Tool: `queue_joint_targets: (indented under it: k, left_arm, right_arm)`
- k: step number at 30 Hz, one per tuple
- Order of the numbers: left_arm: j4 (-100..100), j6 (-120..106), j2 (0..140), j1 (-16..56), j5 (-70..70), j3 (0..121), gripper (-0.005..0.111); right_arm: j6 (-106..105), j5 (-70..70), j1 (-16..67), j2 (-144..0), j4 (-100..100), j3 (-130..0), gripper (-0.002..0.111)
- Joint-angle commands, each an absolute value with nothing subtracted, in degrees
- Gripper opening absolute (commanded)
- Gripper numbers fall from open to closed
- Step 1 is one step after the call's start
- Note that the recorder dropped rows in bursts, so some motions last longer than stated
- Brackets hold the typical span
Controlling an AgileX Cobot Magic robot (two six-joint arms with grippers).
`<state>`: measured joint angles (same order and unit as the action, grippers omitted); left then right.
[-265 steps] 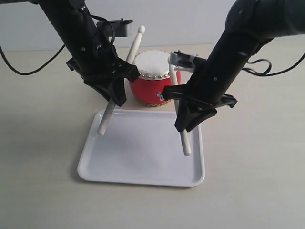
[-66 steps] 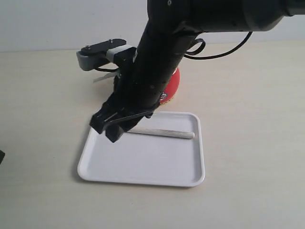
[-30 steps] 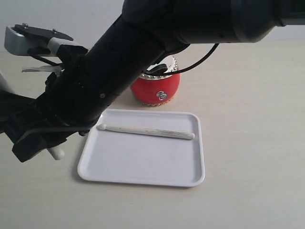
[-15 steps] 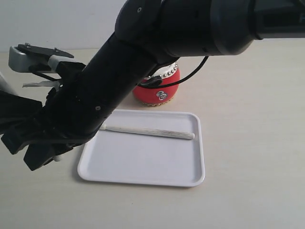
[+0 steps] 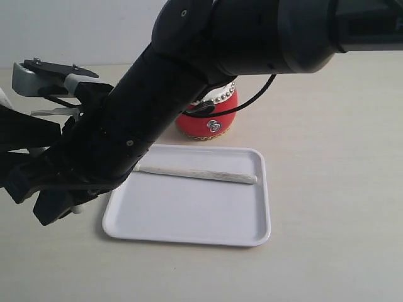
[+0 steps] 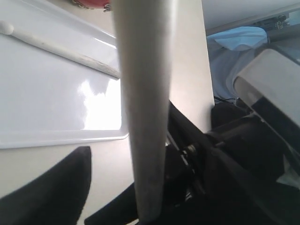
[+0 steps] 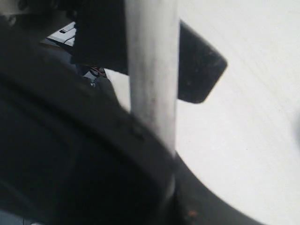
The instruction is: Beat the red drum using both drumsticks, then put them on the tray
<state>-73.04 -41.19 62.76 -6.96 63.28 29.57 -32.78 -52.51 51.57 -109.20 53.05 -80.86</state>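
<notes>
Since the right arm [image 5: 189, 75] reaches across to the left, the outside camera hides plenty. Tray [image 5: 189, 217] sits with the red drum [image 5: 213, 119] just behind it. Right gripper [image 5: 47, 201] and left gripper [image 5: 31, 135] are close together left of the tray; right clamped, left opening. One drumstick [image 5: 195, 173] lies across the tray. The other drumstick [image 6: 143, 117] fills both wrist cams, only a stub visible outside.

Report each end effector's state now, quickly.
Left end effector: at the raised drumstick, opening.
Right end effector: at that drumstick too, clamped on it.
</notes>
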Motion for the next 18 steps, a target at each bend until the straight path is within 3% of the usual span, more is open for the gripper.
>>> queue_joint_targets:
  k: [1, 8, 18]
  left_arm:
    - [-72.4, -41.5, 62.8, -7.0, 62.5, 29.3, 0.072]
    - [-67.9, -41.5, 61.9, -7.0, 62.7, 29.3, 0.071]
    - [-62.3, -38.8, 53.2, -7.0, 64.6, 29.3, 0.071]
  right_arm:
    - [-32.4, -52.5, 51.3, -109.0, 53.9, -80.9, 0.0]
    - [-24.1, -50.7, 50.5, -107.8, 45.5, -80.9, 0.0]
    - [-18.4, -53.9, 43.1, -103.4, 20.7, -80.9, 0.0]
